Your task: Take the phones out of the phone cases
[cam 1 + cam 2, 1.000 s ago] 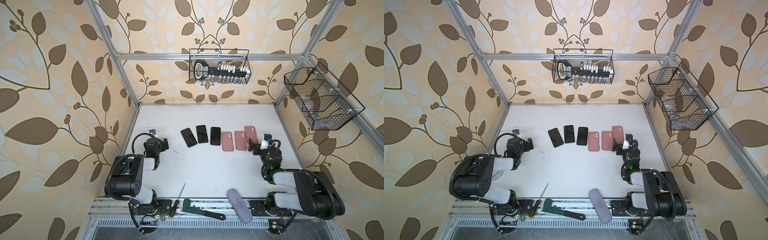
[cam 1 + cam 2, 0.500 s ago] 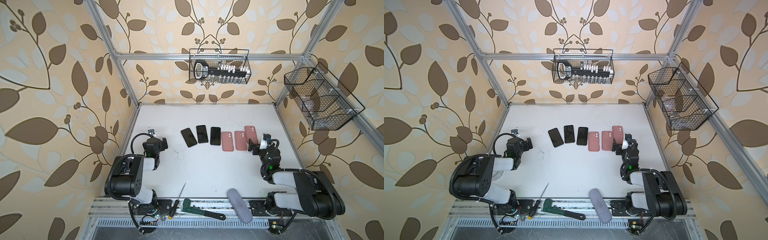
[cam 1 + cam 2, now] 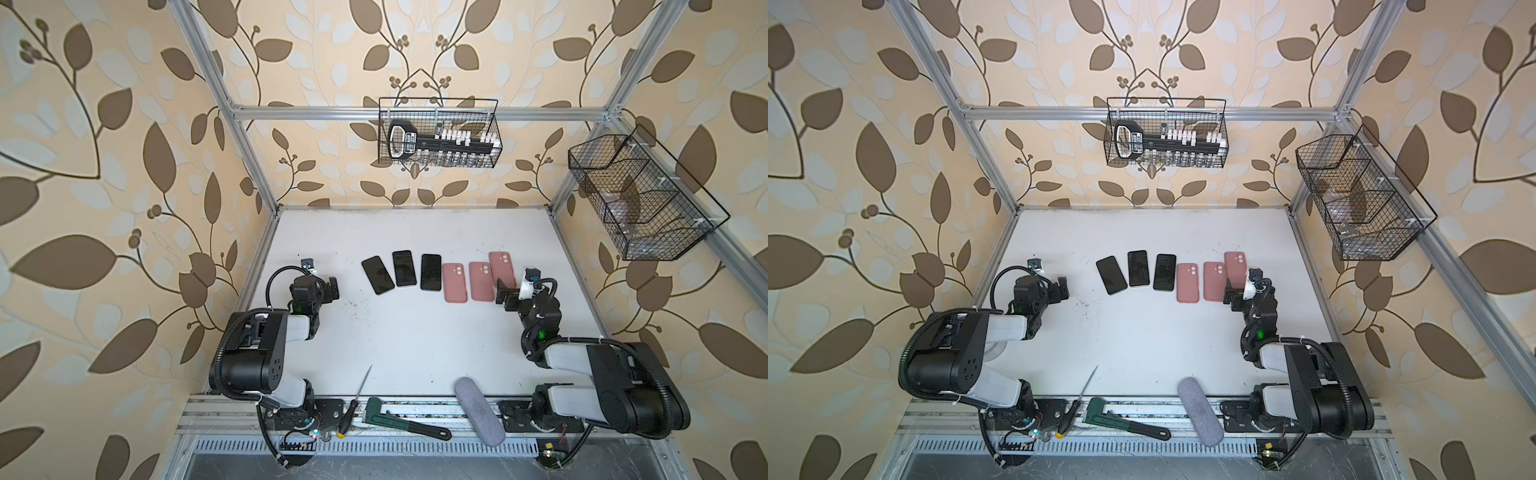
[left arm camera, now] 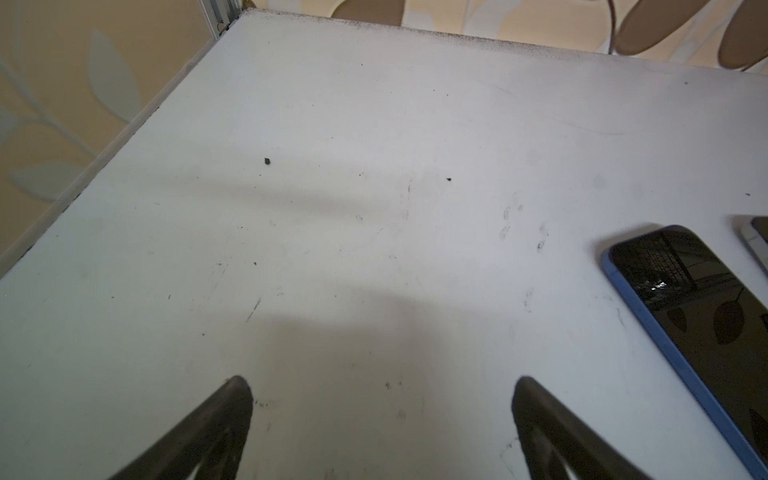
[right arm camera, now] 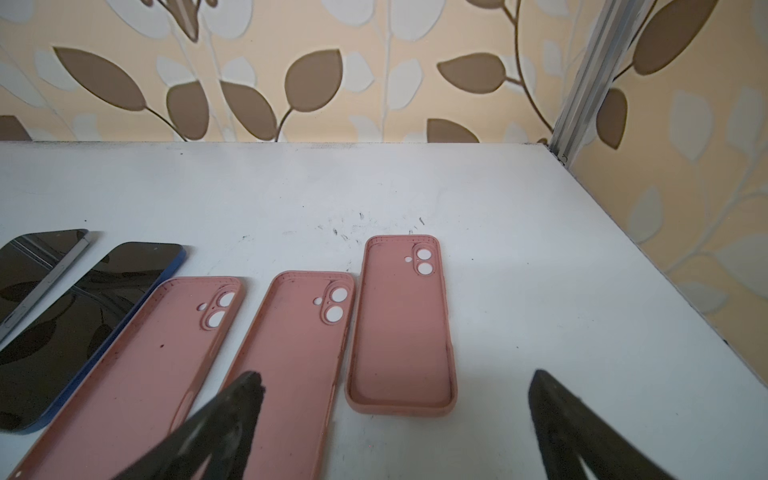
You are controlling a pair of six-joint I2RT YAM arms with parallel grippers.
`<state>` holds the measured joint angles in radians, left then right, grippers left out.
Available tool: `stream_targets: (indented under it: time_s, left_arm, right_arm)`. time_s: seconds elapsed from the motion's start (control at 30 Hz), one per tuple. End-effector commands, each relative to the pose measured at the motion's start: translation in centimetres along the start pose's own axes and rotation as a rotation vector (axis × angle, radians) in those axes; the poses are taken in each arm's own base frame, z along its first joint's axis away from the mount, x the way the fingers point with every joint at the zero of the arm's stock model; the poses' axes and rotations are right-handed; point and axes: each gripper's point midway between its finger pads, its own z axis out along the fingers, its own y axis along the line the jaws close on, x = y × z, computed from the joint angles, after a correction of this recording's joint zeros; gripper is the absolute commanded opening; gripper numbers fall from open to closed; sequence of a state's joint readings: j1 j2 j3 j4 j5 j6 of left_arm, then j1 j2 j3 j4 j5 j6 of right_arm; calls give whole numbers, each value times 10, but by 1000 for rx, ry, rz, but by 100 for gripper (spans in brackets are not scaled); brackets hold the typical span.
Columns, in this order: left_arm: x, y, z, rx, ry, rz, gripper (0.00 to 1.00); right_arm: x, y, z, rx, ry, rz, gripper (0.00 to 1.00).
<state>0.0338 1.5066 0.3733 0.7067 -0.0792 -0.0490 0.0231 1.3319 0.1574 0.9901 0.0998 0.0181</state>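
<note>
Both hands sit low over the tabletop (image 3: 415,340) with nothing in them. The left hand (image 4: 380,386) has its jaws spread wide over bare surface, and the right hand (image 5: 397,380) is spread just as wide at the near end of the outer pink case (image 5: 401,324). That case, the middle pink case (image 5: 291,353) and the inner pink case (image 5: 124,361) all lie open side up and empty, the tabletop showing through their camera holes. The phones lie screen up in a row beside them, none in a case: the end phone (image 3: 430,272) next to the cases, the centre phone (image 3: 404,268) and the tilted phone (image 3: 377,275) nearest the left hand. From this, the pulling-out step looks finished. The next move seems to call only for drawing both arms clear, unless another cased phone appears.
</note>
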Motion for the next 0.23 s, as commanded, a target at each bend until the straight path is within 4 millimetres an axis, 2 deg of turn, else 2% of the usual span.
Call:
stream_targets:
  time_s: [0.0, 0.2]
  left_arm:
    - [-18, -2, 2, 9, -41, 14, 99]
    - [-18, -1, 2, 9, -40, 10, 99]
  right_arm:
    - [-11, 2, 6, -12, -24, -14, 100]
    - [-11, 3, 5, -9, -27, -16, 100]
